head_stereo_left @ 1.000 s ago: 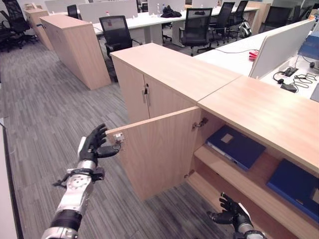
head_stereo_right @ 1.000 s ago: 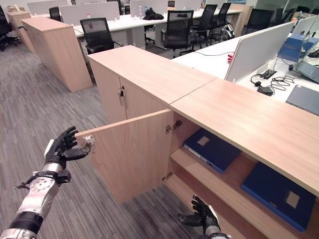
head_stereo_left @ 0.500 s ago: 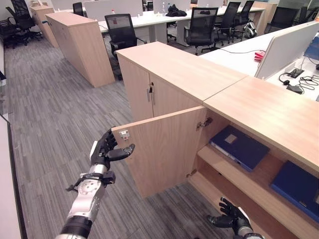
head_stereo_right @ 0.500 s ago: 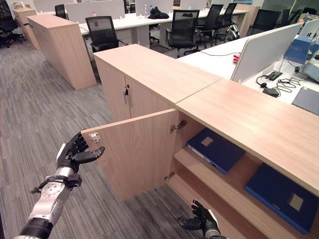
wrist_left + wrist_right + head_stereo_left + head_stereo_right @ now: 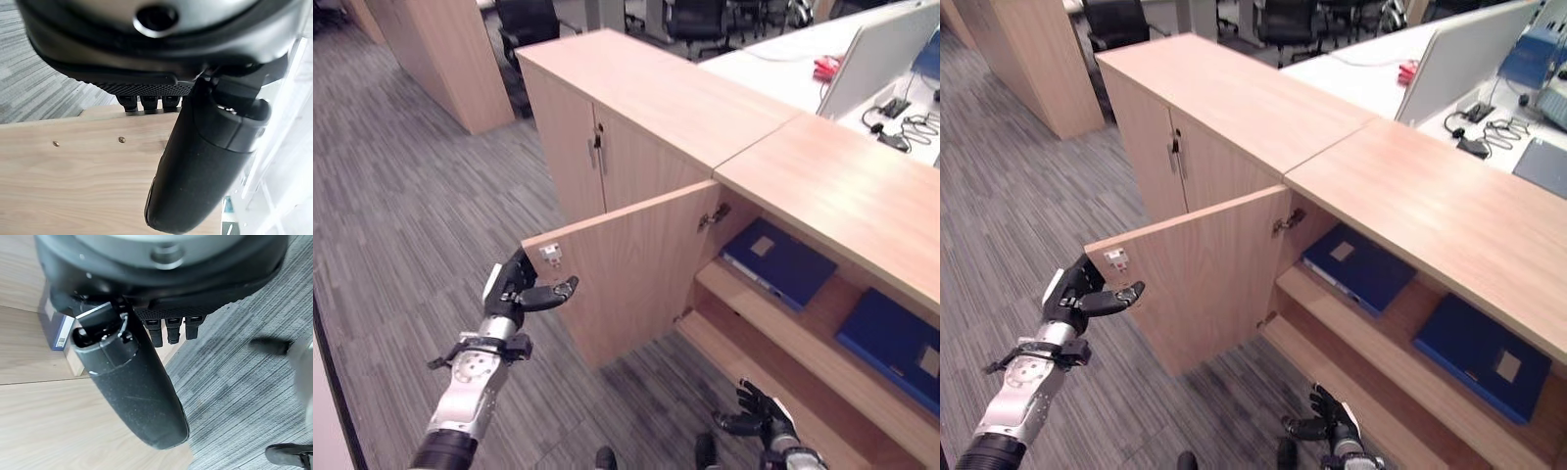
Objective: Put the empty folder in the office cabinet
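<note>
Grey striped carpet [image 5: 401, 225] covers the office floor around a low wooden cabinet [image 5: 822, 186]. Its door [image 5: 636, 274] stands wide open, swung out toward the robot's left. Two dark blue folders lie inside on the upper shelf [image 5: 773, 318]: one folder [image 5: 778, 262] near the hinge side, a second folder [image 5: 891, 348] further to the robot's right. So the task's thing appears to be in the cabinet already, though I cannot tell which of the two is the empty one.

At the free edge of the door is the left hand [image 5: 514, 294], by the small metal catch [image 5: 550, 255]. Its fingers are straight and reach over the edge, the thumb stands out on the near side, and nothing is pinched. Low near the floor, in front of the bottom shelf [image 5: 764, 377], hangs the right hand [image 5: 754, 419] — fingers spread and relaxed, holding nothing.

The step in hand is probably closing the door. To do it well, the left hand should go to the outer face of the door and push with flat fingers near the free edge, where the leverage is best, following the arc of the hinge [image 5: 710, 217]. The right hand should first leave the opening — otherwise the door may strike it. The push should be slow at the end, so the catch meets the frame gently.
</note>
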You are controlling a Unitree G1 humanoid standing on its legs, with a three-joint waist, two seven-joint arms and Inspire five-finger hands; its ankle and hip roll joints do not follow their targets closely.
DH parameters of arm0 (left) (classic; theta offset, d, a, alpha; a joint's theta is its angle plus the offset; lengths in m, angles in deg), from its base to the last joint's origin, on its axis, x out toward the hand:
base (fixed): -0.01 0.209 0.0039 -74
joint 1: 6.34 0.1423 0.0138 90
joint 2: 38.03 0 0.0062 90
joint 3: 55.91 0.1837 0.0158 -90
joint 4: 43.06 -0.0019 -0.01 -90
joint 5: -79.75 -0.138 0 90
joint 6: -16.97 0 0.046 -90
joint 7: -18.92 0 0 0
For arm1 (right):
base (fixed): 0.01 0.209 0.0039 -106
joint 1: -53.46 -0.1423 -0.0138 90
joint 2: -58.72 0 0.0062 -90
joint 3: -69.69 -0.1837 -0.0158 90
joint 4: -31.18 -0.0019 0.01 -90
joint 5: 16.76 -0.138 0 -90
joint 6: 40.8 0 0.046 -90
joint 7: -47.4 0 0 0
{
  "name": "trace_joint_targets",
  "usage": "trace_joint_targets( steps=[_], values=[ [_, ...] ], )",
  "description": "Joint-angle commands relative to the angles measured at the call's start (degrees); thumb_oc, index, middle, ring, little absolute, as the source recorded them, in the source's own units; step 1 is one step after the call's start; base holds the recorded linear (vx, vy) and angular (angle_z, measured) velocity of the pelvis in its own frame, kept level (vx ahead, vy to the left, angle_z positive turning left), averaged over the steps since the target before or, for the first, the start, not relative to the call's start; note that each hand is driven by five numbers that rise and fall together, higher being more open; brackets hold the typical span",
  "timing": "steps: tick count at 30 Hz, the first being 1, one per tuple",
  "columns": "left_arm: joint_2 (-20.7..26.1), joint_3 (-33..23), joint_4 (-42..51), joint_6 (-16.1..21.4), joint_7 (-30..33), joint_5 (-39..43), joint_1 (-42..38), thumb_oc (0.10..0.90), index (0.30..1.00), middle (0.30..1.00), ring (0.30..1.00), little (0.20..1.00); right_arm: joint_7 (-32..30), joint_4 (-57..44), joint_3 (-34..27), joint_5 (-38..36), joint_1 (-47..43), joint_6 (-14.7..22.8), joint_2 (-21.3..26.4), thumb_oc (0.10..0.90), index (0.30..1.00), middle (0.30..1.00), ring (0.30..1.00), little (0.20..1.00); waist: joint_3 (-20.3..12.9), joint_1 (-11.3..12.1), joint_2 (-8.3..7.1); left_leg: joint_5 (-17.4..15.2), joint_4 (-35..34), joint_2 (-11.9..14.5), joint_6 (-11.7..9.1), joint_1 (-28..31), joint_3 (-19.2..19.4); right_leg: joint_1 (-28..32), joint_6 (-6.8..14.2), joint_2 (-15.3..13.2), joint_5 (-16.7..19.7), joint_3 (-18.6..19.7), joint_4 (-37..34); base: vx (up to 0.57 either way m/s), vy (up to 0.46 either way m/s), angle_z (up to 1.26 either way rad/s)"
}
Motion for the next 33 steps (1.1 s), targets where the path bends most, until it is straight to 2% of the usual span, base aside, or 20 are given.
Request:
trace_joint_targets(
  steps=[1,2,3,4,8,11,12,17,19,20,21,22,24,25,26,27,28,29,31,33],
  values=[
    [-3.9,6.8,6.6,0.5,-11.5,-2.1,-1.1,0.800,0.900,0.900,0.900,0.900,-0.5,-4.5,-0.9,1.0,-6.1,3.8,1.6,0.800,0.900,0.900,0.900,0.900,0.4,-3.9,0.93,-5.4,0.5,-0.1,-2.9,2.1,0.5,5.6,1.9,-3.1,-1.5,2.6,1.3,-0.23,-0.194,-0.56],
    [-5.0,5.8,6.0,-0.5,-12.1,-0.6,2.5,0.800,0.900,0.900,0.900,0.900,-0.6,-4.6,-0.8,1.6,-6.5,3.6,1.8,0.800,0.900,0.900,0.900,0.900,-0.3,-2.0,0.45,-4.4,1.1,0.3,-2.9,1.1,2.1,8.1,2.8,-4.9,0.1,2.0,1.3,-0.16,-0.207,-0.69],
    [-5.0,5.1,6.2,-0.5,-12.3,-1.0,3.9,0.800,0.900,0.900,0.900,0.900,-0.5,-4.9,-1.1,2.1,-6.6,3.3,2.1,0.800,0.900,0.900,0.900,0.900,-0.8,-1.0,0.03,-3.8,1.3,0.5,-3.0,0.5,2.9,9.9,3.3,-5.1,0.9,1.7,-0.4,-0.18,-0.275,-0.87],
    [-5.0,5.2,6.6,-0.9,-12.8,-1.2,5.6,0.800,0.900,0.900,0.900,0.900,-0.4,-5.3,-1.6,2.1,-6.2,3.1,1.9,0.800,0.900,0.900,0.900,0.900,-0.9,-0.7,-0.38,-3.7,1.6,0.5,-3.2,0.7,3.0,10.7,3.9,-5.1,0.7,2.3,-1.3,-0.07,-0.222,-0.73],
    [-5.4,3.8,7.6,-1.4,-13.8,-2.1,10.1,0.800,0.900,0.900,0.900,0.900,0.4,-6.4,-1.7,2.5,-4.6,2.9,2.0,0.800,0.900,0.900,0.900,0.900,-1.3,-1.2,0.28,-2.8,2.6,2.1,-4.5,2.1,4.1,12.7,4.1,-2.7,-1.4,3.4,-5.5,-0.01,-0.192,-0.45],
    [-6.2,4.2,7.4,-2.1,-14.5,-2.0,11.5,0.800,0.900,0.900,0.900,0.900,0.8,-6.7,-1.4,3.7,-3.6,2.6,3.3,0.800,0.900,0.900,0.900,0.900,-1.0,-2.6,1.57,-0.5,3.6,5.3,-6.6,2.3,4.7,13.9,2.6,1.0,-3.8,4.7,-9.1,-0.07,-0.276,-0.45],
    [-7.0,5.4,8.0,-2.7,-15.1,-2.1,11.7,0.800,0.900,0.900,0.900,0.900,0.3,-6.1,-1.7,4.0,-3.1,2.5,4.4,0.800,0.900,0.900,0.900,0.900,-0.5,-4.1,2.91,1.9,4.3,8.4,-8.3,2.5,5.5,15.1,1.3,4.1,-5.4,5.8,-11.5,-0.12,-0.400,-0.42],
    [-8.3,8.4,8.6,-3.1,-15.9,-2.1,10.8,0.800,0.900,0.900,0.900,0.900,-0.7,-5.3,-2.8,3.4,-2.1,3.0,5.5,0.800,0.900,0.900,0.900,0.900,0.1,-7.5,4.93,5.3,5.2,13.5,-10.6,3.9,7.5,16.4,-0.9,8.2,-7.8,7.9,-12.4,-0.06,-0.219,-0.42],
    [-8.8,9.3,8.8,-3.1,-16.0,-2.1,10.6,0.800,0.900,0.900,0.900,0.900,-0.8,-5.5,-2.9,3.6,-1.6,3.3,6.0,0.800,0.900,0.900,0.900,0.900,0.4,-9.0,5.47,5.2,7.0,15.2,-10.8,4.9,8.7,16.7,-1.9,9.4,-8.5,9.4,-12.3,-0.04,-0.146,-0.65],
    [-9.0,9.5,8.8,-3.2,-16.0,-2.1,10.4,0.800,0.900,0.900,0.900,0.900,-0.8,-5.4,-2.8,3.7,-1.5,3.2,6.1,0.800,0.900,0.900,0.900,0.900,0.5,-9.4,5.53,5.2,8.1,15.4,-10.7,4.8,8.3,16.7,-2.2,9.7,-8.7,10.1,-12.2,-0.05,-0.107,-0.62],
    [-9.1,10.0,8.8,-3.0,-15.6,-1.8,10.0,0.800,0.900,0.900,0.900,0.900,-1.0,-5.3,-2.6,3.8,-1.8,3.3,6.7,0.800,0.900,0.900,0.900,0.900,0.9,-9.3,5.76,5.9,9.5,15.4,-10.7,4.4,6.3,16.6,-2.6,10.1,-9.0,11.2,-12.1,-0.03,-0.057,-0.54],
    [-9.1,10.0,8.8,-3.0,-15.6,-1.8,9.9,0.800,0.900,0.900,0.900,0.900,-1.0,-5.3,-2.6,3.8,-1.8,3.3,6.7,0.800,0.900,0.900,0.900,0.900,0.9,-9.3,5.83,5.8,9.7,15.5,-10.8,4.4,6.2,16.7,-2.6,10.2,-9.0,11.2,-12.1,-0.02,-0.028,-0.72],
    [-9.4,10.4,8.7,-2.7,-14.8,-1.5,9.2,0.800,0.900,0.900,0.900,0.900,-1.5,-4.9,-2.0,4.0,-2.6,3.1,7.4,0.800,0.900,0.900,0.900,0.900,1.1,-8.7,6.14,6.2,11.3,13.3,-10.0,2.6,-0.5,16.0,-3.3,10.8,-8.9,13.1,-12.0,-0.01,-0.048,-0.83],
    [-9.6,10.4,8.7,-2.5,-14.3,-1.4,9.1,0.800,0.900,0.900,0.900,0.900,-1.5,-4.8,-1.5,4.3,-2.7,3.0,7.6,0.800,0.900,0.900,0.900,0.900,1.1,-8.4,5.87,4.8,11.3,11.3,-9.2,2.1,-4.3,15.6,-3.4,10.7,-8.8,14.6,-11.8,0.04,-0.084,-0.98],
    [-9.9,10.3,8.6,-2.2,-13.6,-1.4,9.1,0.800,0.900,0.900,0.900,0.900,-1.3,-4.3,-0.7,4.7,-2.9,2.9,7.8,0.800,0.900,0.900,0.900,0.900,1.1,-7.8,5.39,2.1,11.2,8.1,-8.0,1.7,-9.4,15.0,-3.6,10.6,-8.6,16.9,-11.6,0.11,-0.115,-1.32],
    [-10.6,10.2,8.1,-1.7,-12.9,-1.5,8.8,0.800,0.900,0.900,0.900,0.900,-0.4,-3.7,0.8,5.6,-3.4,2.6,8.1,0.800,0.900,0.900,0.900,0.900,0.8,-6.6,4.70,-3.1,10.4,1.9,-6.5,1.2,-18.5,14.2,-4.1,11.4,-8.1,21.3,-11.4,0.11,-0.092,-1.67],
    [-10.6,10.2,8.0,-1.7,-12.8,-1.5,8.7,0.800,0.900,0.900,0.900,0.900,-0.4,-3.7,0.8,5.6,-3.4,2.6,8.1,0.800,0.900,0.900,0.900,0.900,0.8,-6.7,4.65,-3.2,10.6,1.8,-6.4,1.2,-18.5,14.2,-4.1,11.3,-8.2,21.3,-11.3,0.14,-0.079,-2.14],
    [-11.1,9.8,7.6,-1.3,-12.3,-1.7,8.3,0.800,0.900,0.900,0.900,0.900,0.1,-3.3,1.6,6.0,-3.5,2.5,8.0,0.800,0.900,0.900,0.900,0.900,0.6,-6.1,4.36,-4.4,10.2,-1.8,-6.1,0.0,-23.5,13.8,-4.5,12.5,-8.1,24.0,-10.8,0.08,-0.018,-1.95],
    [-11.2,9.5,7.0,-1.2,-11.8,-2.1,8.0,0.800,0.900,0.900,0.900,0.900,0.5,-3.3,2.0,6.1,-3.5,2.5,8.0,0.800,0.900,0.900,0.900,0.900,0.7,-5.7,4.18,-4.3,10.4,-3.0,-6.1,-1.1,-25.0,13.8,-4.5,12.9,-8.1,25.1,-10.2,0.08,-0.025,-1.98],
    [-11.5,9.0,5.8,-0.7,-11.4,-2.1,7.1,0.800,0.900,0.900,0.900,0.900,1.0,-3.2,2.4,6.0,-3.6,2.4,7.6,0.800,0.900,0.900,0.900,0.900,0.7,-6.0,3.85,-4.9,9.9,-3.1,-6.0,-0.5,-24.2,13.9,-4.5,13.1,-8.4,26.1,-10.0,0.06,0.002,-1.07]
  ],
)
